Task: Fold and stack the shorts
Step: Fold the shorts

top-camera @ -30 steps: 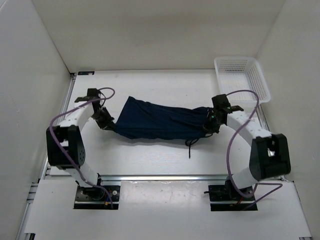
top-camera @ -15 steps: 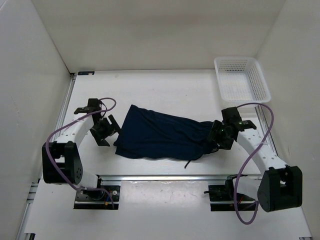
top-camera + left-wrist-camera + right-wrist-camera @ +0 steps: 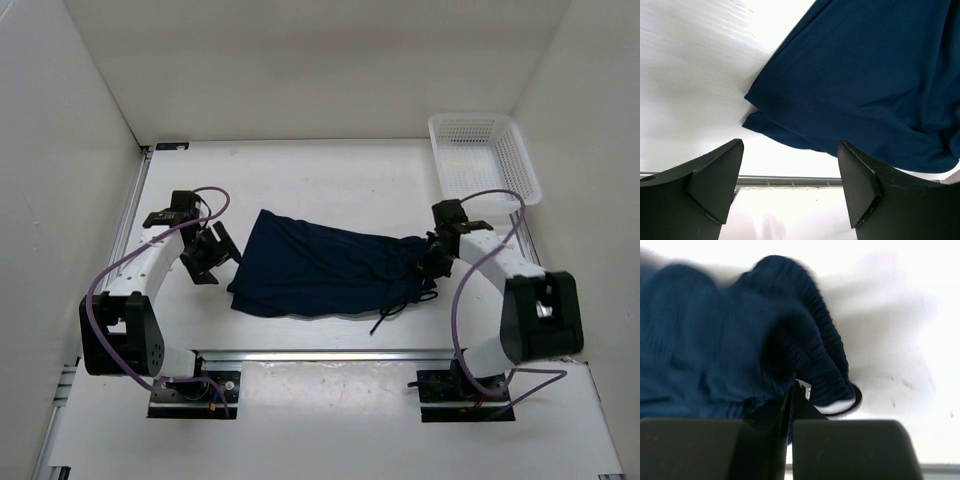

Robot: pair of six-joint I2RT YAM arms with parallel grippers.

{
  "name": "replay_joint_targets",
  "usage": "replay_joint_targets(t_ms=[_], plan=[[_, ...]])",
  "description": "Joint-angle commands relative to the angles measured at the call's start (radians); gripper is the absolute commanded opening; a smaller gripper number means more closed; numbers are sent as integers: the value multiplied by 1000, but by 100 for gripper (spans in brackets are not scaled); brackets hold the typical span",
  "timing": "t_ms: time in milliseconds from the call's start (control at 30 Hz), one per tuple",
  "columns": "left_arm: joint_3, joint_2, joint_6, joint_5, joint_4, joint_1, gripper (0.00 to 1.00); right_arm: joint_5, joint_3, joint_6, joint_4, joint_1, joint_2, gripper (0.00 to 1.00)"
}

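The dark navy shorts (image 3: 320, 265) lie spread across the middle of the table, waistband end to the right, with a dark drawstring (image 3: 395, 310) trailing toward the front. My left gripper (image 3: 208, 255) stands open just left of the shorts' left edge, not touching it. In the left wrist view the shorts (image 3: 860, 70) lie beyond the open gripper (image 3: 790, 150), nothing between the fingers. My right gripper (image 3: 432, 262) is shut at the waistband end. In the right wrist view the gripper (image 3: 792, 390) rests against the ribbed waistband (image 3: 815, 340), with no cloth seen between the fingers.
A white mesh basket (image 3: 436, 150) stands at the back right corner. A metal rail (image 3: 330, 355) runs along the table's front edge, near the shorts' lower hem. White walls close in the left, right and back sides.
The shorts, held stretched between both grippers, now lie loose on the table. The left gripper opened and let go. The right gripper opened, then shut again at the waistband.
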Motion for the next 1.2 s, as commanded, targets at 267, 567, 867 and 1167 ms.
replay_joint_targets(t_ms=[267,567,867,1167], plan=[[32,-60,20,-23,-6,-5,86,72,134,-7,-27,-2,72,26],[50,-51,20,-23,-6,-25,86,73,105,-89,-68,-39,-81,100],[41,-86,20,-43,-34,-34,86,-156,-4,-124,111,-113,31,98],[21,-96,20,-54,-34,-34,86,-178,-69,-102,271,-113,124,63]])
